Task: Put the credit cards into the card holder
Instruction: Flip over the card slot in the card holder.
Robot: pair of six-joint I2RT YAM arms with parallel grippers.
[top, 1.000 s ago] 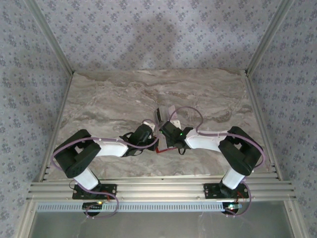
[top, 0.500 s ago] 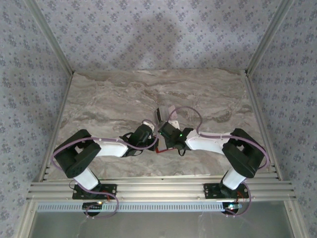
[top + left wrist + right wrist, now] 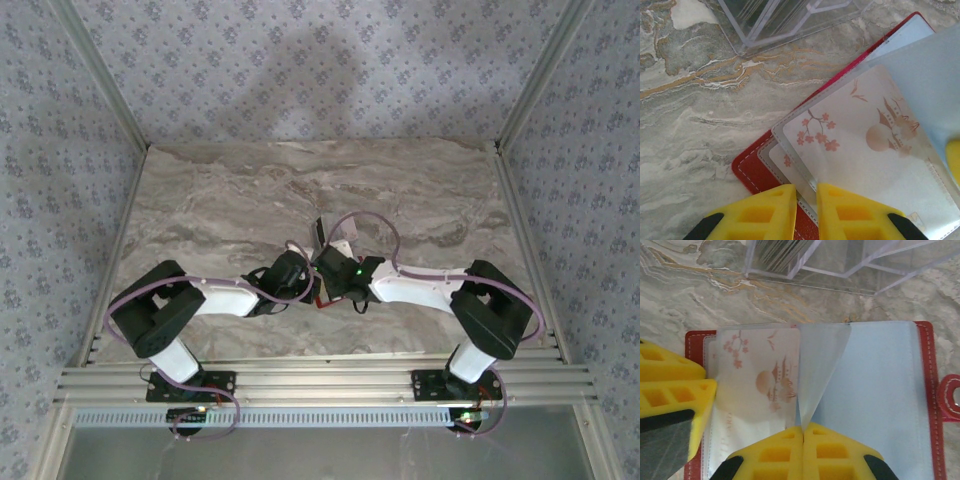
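Observation:
The card holder [image 3: 926, 390] is a red wallet lying open on the marble, its pale clear pockets facing up. A pale credit card [image 3: 860, 145] printed with pink blossoms and a pagoda lies at its left side, partly under a clear sleeve. My left gripper [image 3: 806, 187] rests on the wallet's left side, its yellow jaws a narrow gap apart. My right gripper [image 3: 803, 427] is shut on a clear pocket flap [image 3: 820, 365] and holds it lifted off the wallet. Seen from above, both grippers meet over the wallet [image 3: 322, 300].
A clear acrylic box [image 3: 840, 265] holding upright cards stands just beyond the wallet, also seen as a clear acrylic box [image 3: 785, 20] at the top of the left wrist view. Bare marble table [image 3: 220, 200] spreads behind and to both sides.
The right arm's wrist has shifted a little to the left over the wallet. The left arm has stayed put.

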